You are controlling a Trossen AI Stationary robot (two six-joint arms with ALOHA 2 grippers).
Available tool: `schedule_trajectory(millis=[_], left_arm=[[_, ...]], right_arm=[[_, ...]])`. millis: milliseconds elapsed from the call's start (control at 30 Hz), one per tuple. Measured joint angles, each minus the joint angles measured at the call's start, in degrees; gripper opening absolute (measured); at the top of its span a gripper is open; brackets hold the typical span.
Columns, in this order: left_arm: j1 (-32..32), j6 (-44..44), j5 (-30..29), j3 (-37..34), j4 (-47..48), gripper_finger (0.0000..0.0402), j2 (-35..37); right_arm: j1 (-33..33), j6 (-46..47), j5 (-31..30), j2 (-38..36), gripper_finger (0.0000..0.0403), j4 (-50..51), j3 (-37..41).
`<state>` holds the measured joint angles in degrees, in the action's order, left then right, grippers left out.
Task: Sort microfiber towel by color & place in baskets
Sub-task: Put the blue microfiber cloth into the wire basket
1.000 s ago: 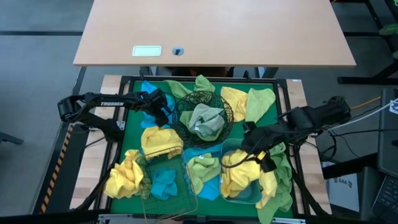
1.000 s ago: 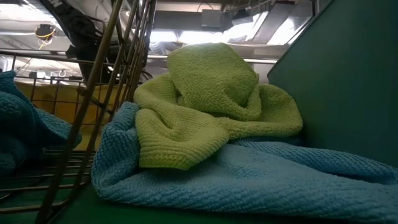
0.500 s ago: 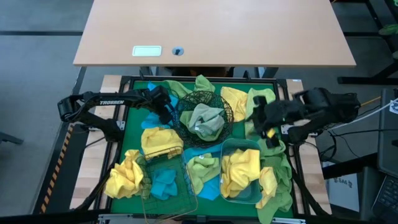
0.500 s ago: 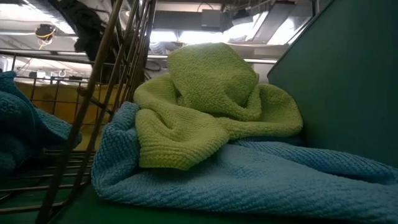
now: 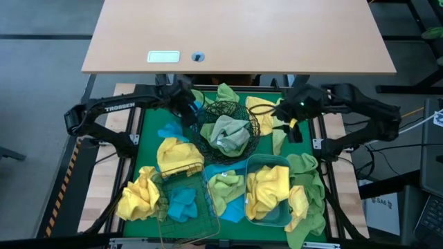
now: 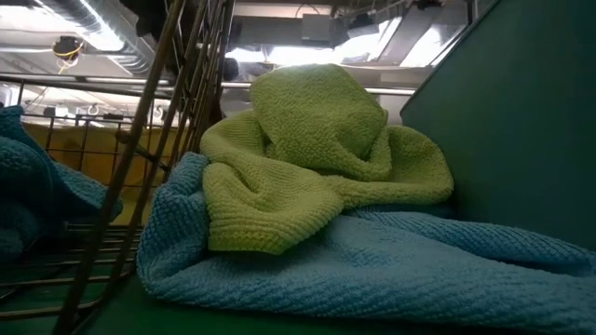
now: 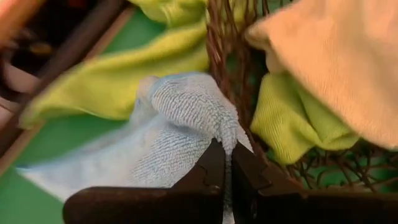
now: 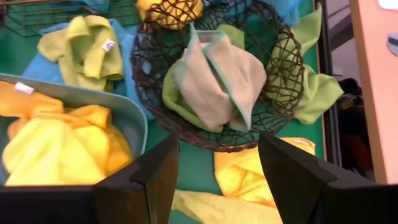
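- Fingers of the left gripper are pinched tight together on a sky blue towel, and the cloth bunches up just past the tips.
- Right beside that blue towel stands the black wire bowl, with a light green towel inside it, seen through the wires.
- From above, the left gripper sits at the far left edge of the black wire bowl, at the back of the green table.
- Fingers of the right gripper are spread wide apart and hold nothing.
- Just past those open fingers a yellow towel lies flat on the table, and beyond it is the black bowl with a pale green towel in it.
- From above, the right gripper hangs over the back right of the table, near a yellow towel and a green towel.
- The bluish plastic tub at the front right holds yellow towels.
- The copper wire basket at the front holds a blue towel, and a yellow towel rests at its back edge.
- Between the basket and the tub lies a green towel on top of a blue one.
- Another yellow towel lies at the front left, and more green towels lie along the right side.
- Down at table height, the green towel is heaped on the blue one beside the copper wires.
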<state>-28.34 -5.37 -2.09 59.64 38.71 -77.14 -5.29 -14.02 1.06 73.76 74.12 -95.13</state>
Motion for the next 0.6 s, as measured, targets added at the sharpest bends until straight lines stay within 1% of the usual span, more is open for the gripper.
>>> schedule_trajectory(millis=[133,333,600], left_arm=[[0.00,1.45,-1.69,5.97,4.48,0.0000,0.00],[1.06,1.47,-1.79,15.28,10.77,0.0000,0.02],[7.46,0.87,-1.72,28.06,16.63,0.0000,0.04]], right_arm=[[-3.91,-2.08,2.46,0.06,0.0218,-2.31,3.15],[-9.83,-4.55,4.93,0.07,0.0218,-6.91,10.08],[-17.79,-5.94,6.08,0.07,0.0218,-11.61,20.09]])
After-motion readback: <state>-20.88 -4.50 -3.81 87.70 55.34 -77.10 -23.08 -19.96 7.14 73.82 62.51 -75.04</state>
